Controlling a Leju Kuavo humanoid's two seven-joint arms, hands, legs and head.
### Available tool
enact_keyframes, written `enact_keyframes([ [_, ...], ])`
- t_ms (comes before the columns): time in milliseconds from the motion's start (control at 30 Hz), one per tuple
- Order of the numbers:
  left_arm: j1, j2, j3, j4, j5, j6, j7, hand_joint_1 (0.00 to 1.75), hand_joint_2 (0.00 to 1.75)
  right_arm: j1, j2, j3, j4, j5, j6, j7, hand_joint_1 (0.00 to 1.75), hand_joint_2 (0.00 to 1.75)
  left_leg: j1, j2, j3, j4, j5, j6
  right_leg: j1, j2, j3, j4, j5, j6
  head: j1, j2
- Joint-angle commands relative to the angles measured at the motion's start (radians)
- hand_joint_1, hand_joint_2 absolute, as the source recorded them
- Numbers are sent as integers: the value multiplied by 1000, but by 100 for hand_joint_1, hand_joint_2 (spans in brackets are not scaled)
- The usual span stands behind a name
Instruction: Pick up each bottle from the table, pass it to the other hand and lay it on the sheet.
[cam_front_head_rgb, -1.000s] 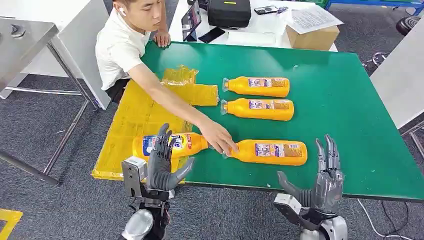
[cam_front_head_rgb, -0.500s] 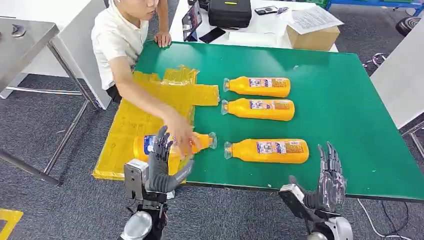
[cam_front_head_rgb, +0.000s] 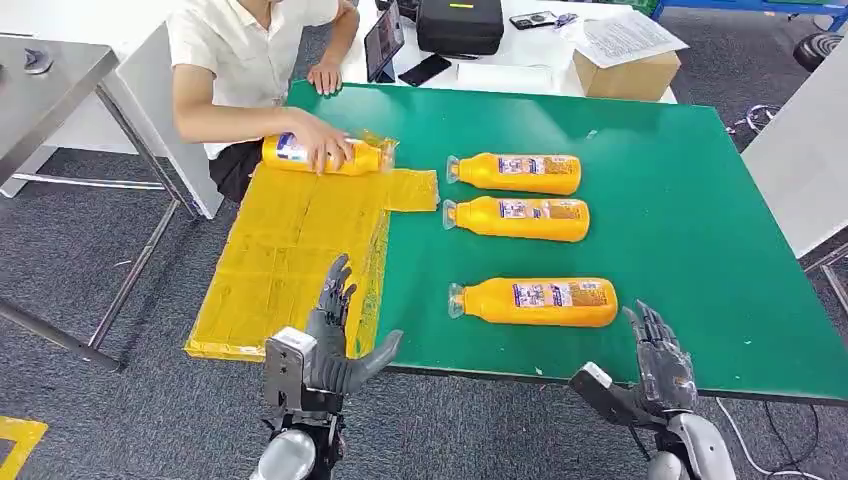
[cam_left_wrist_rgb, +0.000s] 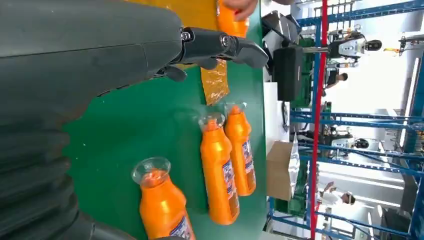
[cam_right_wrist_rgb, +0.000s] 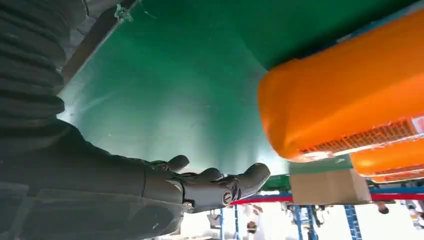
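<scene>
4 bottles: 3 on the table (cam_front_head_rgb: 680, 200); 1 on the sheet (cam_front_head_rgb: 290, 240).

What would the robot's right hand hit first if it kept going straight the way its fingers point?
Probably the nearest orange bottle: the right hand points up-table towards its base end, though it might slip just past.
</scene>
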Motion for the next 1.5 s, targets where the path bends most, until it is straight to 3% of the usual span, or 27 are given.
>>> enact_keyframes([
  [33,-18,8,-8,30,1,-1,0,0,175,-47,-17,54,94,18,21,16,0,175,1,0,3,-1,0,-1,0,1,3,-1,0,-2,0,0],
  [133,-23,5,-14,32,-11,-2,-2,0,175,-100,-4,78,151,46,23,17,0,175,1,2,2,-1,0,-1,0,2,2,-1,0,-1,0,0],
  [333,-31,-2,-21,33,-36,-5,5,0,175,-178,28,194,199,166,-87,37,0,175,1,4,4,-1,1,-1,1,5,2,-1,3,-1,0,0],
  [600,-14,-10,-16,12,-58,-4,15,0,175,-93,22,330,-84,214,-121,38,0,175,1,3,3,0,1,0,1,3,1,1,1,0,0,0],
  [800,-24,-17,-21,30,-64,-12,16,0,175,-98,23,369,-90,232,-163,45,0,175,1,2,3,0,1,0,1,3,2,0,1,0,0,0],
  [933,-27,-15,-25,32,-63,-19,16,0,175,-133,28,354,-18,164,-130,33,0,175,0,1,2,-1,1,0,0,2,1,0,1,0,0,0],
  [1167,-36,-4,-40,33,-48,-34,21,0,175,-314,47,314,272,44,37,22,0,175,-1,3,1,-1,2,1,-1,4,0,0,3,0,0,0],
  [1500,-55,-4,-57,51,-29,-43,25,0,175,-398,85,321,408,36,15,-11,0,175,0,2,4,-1,1,0,0,3,3,0,2,0,0,0],
])
